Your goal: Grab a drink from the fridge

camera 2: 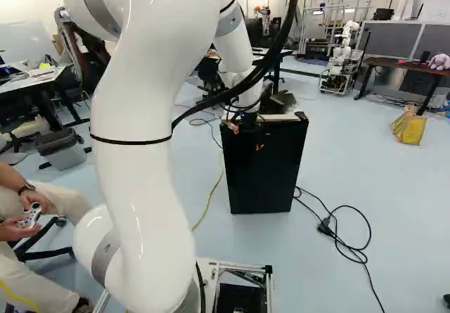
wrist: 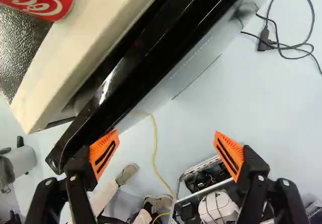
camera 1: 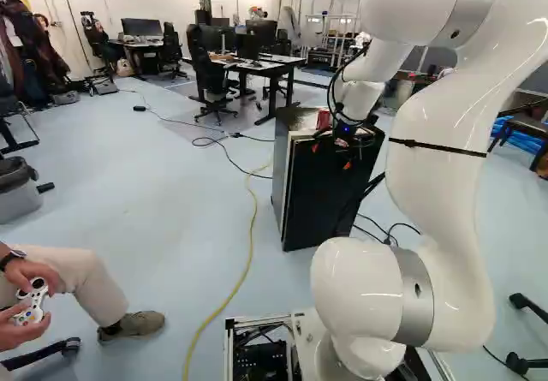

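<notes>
My gripper is in front of the fridge's upper edge in the left base view. In the wrist view the gripper stands wide open with nothing between its fingers. One orange pad is close beside the end of the black door's top edge; whether they touch I cannot tell. The other finger hangs over the floor. The small fridge shows its black door to the base. On its pale top lies or stands a red drink can, also a red patch behind the gripper in the left base view. The fridge's inside is hidden.
A person with a controller sits at the left of the left base view. A yellow cable and black cables lie on the floor. Desks stand behind the fridge. Another robot stands far back.
</notes>
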You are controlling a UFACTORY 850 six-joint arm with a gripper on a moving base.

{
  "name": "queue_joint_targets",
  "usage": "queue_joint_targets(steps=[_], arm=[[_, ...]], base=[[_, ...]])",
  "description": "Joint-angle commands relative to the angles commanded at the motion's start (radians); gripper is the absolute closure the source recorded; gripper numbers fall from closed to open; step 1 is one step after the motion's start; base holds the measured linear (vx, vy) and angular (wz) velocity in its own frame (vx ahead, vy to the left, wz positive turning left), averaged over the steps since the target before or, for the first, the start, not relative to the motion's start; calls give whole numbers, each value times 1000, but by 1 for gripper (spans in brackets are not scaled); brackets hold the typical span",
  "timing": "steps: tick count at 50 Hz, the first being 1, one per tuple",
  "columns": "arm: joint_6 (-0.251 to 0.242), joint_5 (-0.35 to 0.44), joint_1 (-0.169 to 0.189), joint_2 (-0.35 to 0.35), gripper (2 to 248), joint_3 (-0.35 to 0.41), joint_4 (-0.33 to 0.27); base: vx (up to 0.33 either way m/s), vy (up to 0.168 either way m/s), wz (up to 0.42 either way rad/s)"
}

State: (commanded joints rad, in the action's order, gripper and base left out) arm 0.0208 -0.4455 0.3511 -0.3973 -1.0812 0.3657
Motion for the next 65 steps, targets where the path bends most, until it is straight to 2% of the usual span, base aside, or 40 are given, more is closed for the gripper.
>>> queue_joint_targets(steps=[65], arm=[[0, 108, -48, 14, 3, 19, 0]], base=[[0, 0, 0]])
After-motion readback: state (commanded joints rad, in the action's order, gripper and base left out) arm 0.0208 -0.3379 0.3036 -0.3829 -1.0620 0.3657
